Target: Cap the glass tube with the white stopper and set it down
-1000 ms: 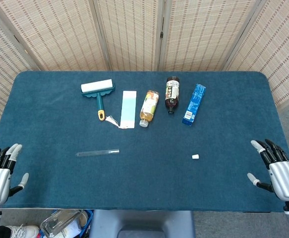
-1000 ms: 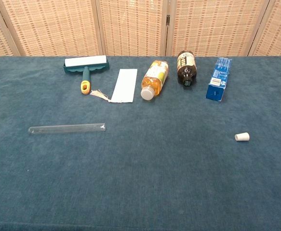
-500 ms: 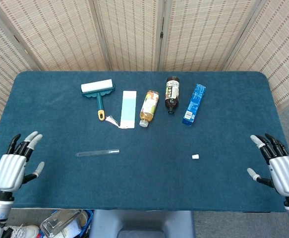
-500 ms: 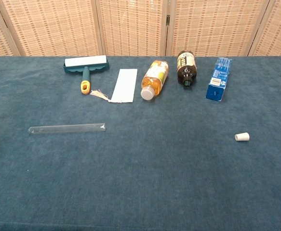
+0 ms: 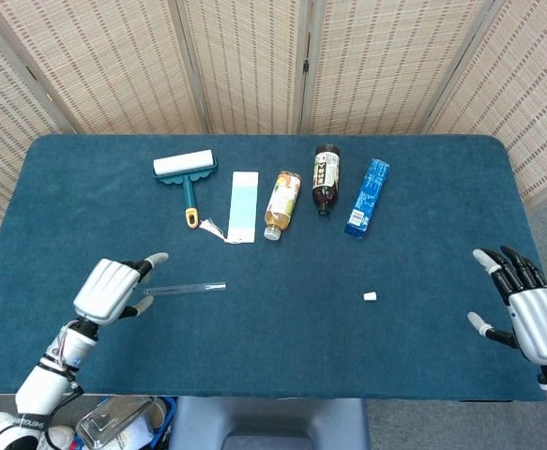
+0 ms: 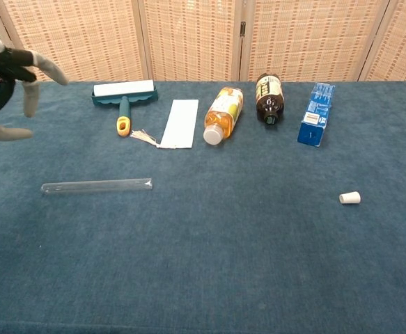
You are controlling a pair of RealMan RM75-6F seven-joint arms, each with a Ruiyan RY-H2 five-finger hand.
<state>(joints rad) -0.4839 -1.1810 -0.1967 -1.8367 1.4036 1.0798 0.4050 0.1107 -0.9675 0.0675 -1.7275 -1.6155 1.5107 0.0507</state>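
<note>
My left hand [image 5: 113,289] hovers spread and empty at the tube's [image 5: 185,289] nine o'clock end; I should pinch mid-length, lift level.

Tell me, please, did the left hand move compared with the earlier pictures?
Yes. In the head view the left hand has travelled from the table's near left corner inward, and is now over the left end of the glass tube, which lies where it lay.
</note>
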